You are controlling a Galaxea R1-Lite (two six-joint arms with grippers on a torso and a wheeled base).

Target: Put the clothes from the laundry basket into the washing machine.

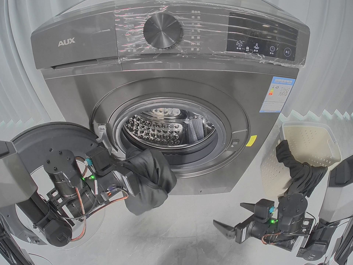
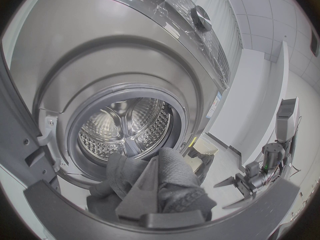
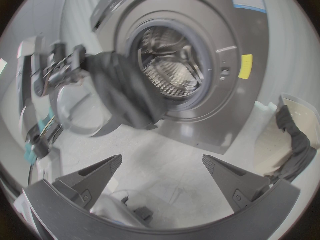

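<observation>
The washing machine (image 1: 206,81) stands with its door (image 1: 51,137) swung open to the robot's left, and the steel drum (image 1: 161,127) looks bare from here. The left tool (image 2: 166,177) is clamped on a bunched dark garment (image 1: 154,177), held at the lower left of the port. The top of the bundle lies against the grey door seal (image 1: 176,168), but most of the cloth hangs below the lip, outside the machine.

Off to the right, the pale laundry basket (image 1: 312,140) leans beside the machine with a second dark garment (image 1: 301,173) draped over its rim. The right tool (image 1: 228,213) sits low over the floor (image 1: 184,236) near the basket, jaws wide apart and holding nothing.

The step in hand looks like feeding the held garment through the port. To do it well, I'd say the left arm should raise the bundle so the hanging tail clears the lip. It should then carry the cloth well into the drum before letting go. Released at the seal, the weight of the cloth outside would likely pull it all onto the floor. Keeping clear of the hinge side would also avoid snagging.
</observation>
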